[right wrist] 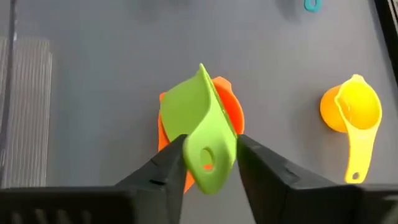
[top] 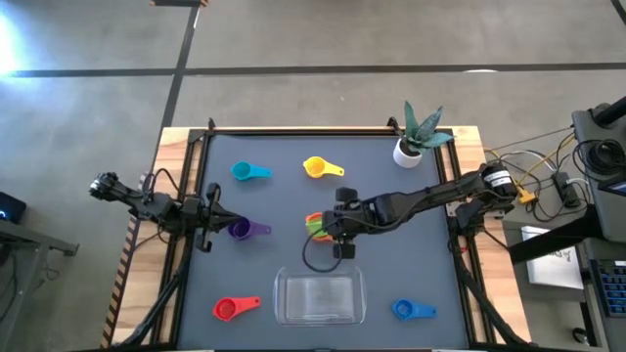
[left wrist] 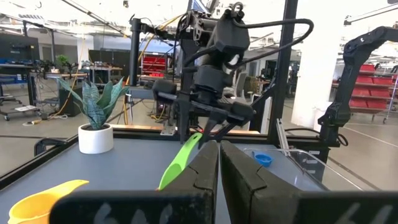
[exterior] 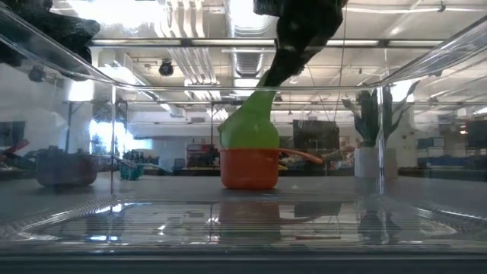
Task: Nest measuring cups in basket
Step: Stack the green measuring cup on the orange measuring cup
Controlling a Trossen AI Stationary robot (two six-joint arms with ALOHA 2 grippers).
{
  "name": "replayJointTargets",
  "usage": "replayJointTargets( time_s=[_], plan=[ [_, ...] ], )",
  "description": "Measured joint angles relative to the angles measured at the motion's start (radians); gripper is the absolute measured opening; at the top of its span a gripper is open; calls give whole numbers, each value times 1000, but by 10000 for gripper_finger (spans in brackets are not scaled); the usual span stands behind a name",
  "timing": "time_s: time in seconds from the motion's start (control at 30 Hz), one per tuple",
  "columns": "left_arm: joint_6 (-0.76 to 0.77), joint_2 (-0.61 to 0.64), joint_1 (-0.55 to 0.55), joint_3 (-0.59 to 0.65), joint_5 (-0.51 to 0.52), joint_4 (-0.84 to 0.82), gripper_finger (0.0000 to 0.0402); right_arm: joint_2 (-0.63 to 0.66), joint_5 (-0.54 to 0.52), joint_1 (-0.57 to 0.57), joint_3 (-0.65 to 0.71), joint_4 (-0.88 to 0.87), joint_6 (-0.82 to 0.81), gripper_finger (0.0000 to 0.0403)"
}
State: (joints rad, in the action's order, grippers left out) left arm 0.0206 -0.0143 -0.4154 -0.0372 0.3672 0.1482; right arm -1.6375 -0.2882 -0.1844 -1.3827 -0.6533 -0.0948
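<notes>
The right pincer (right wrist: 208, 158) hangs over the middle of the bench (top: 284, 196), just behind the basket (top: 320, 298), with its 2 fingers (right wrist: 165, 163) clamped on the flat handle of the green cup (right wrist: 199, 124). That cup is tilted, its bowl resting in the orange cup (exterior: 248, 167), which stands on the bench. The basket lies at the front edge, clear-walled and holding no cup. Relative to the basket, the red cup (top: 233, 309) is just to its left, the blue cup (top: 411, 310) near its right, the purple cup (top: 247, 230) behind and left, the teal cup (top: 248, 172) and yellow cup (top: 323, 168) farther back. The left pincer (top: 210, 229) hangs closed high over the purple cup's left side, gripping nothing.
</notes>
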Motion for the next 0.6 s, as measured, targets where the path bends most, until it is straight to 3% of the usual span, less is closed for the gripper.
replayJointTargets(
  time_s=[0.2, 0.33, 0.6],
  plan=[
    [0, 0, 0, 0, 0, 0, 0, 0, -7, -4, 0, -1, 83, 23],
    [0, 0, 0, 0, 0, 0, 0, 0, -17, -7, 0, 0, 109, 10],
    [0, 0, 0, 0, 0, 0, 0, 0, -209, -49, 0, 5, 177, 8]
  ],
)
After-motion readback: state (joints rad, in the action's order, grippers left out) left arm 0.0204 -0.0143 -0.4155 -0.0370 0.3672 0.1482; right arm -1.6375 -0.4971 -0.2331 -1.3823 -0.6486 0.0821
